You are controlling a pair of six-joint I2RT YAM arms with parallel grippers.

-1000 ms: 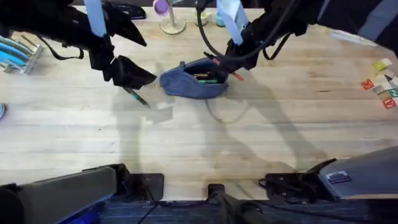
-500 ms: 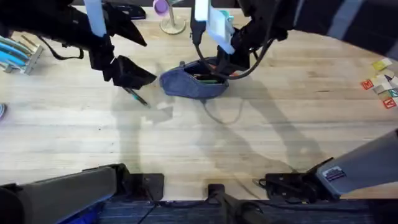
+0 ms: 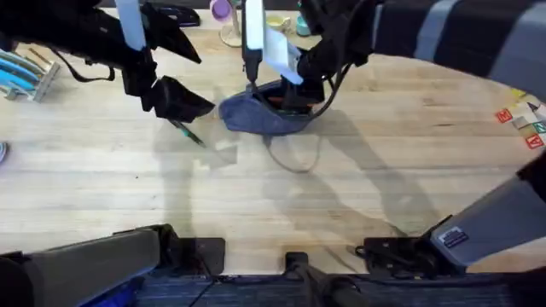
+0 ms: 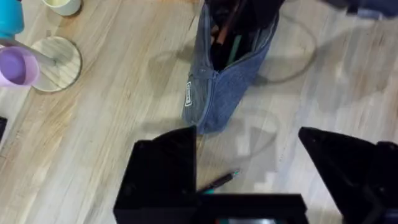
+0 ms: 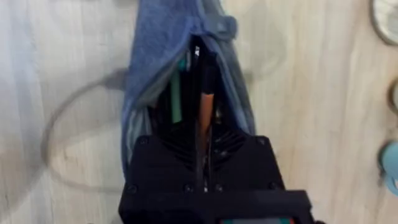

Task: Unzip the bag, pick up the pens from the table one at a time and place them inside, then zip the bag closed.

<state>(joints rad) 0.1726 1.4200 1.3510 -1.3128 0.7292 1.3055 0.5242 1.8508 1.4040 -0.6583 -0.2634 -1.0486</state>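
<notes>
Two pens matter here: the orange pen [image 5: 204,118] is pinched in the right gripper [image 5: 204,146], tip aimed into the open mouth of the bag [image 3: 266,112], w/ a green item already lying inside; the dark pen [image 3: 185,132] lies flat on the table [image 3: 341,196], just beside the left gripper [image 4: 249,180], which hangs over it w/ jaws spread, holding nothing. Bag sits mid-table toward the far edge, zip open, sides slumped. Handling, as I judge it: bag is soft fabric, light, prob. slides or folds if pushed, so the mouth may close on a pen coming in at an angle; best held by the end seam or by the zip pull, though I can't make out the pull. Pens are stiff, slim, smooth, prob. roll easily; take the dark one mid-barrel, across its length, since it lies flush on the wood & leaves little to get under. Table is pale plank wood, smooth, low grip. Nearby: a purple cup on a round wooden stand [image 4: 56,62] at the far edge, coloured tags [image 3: 525,115] well off to the right, blue-white sticks [image 3: 21,72] far left.
</notes>
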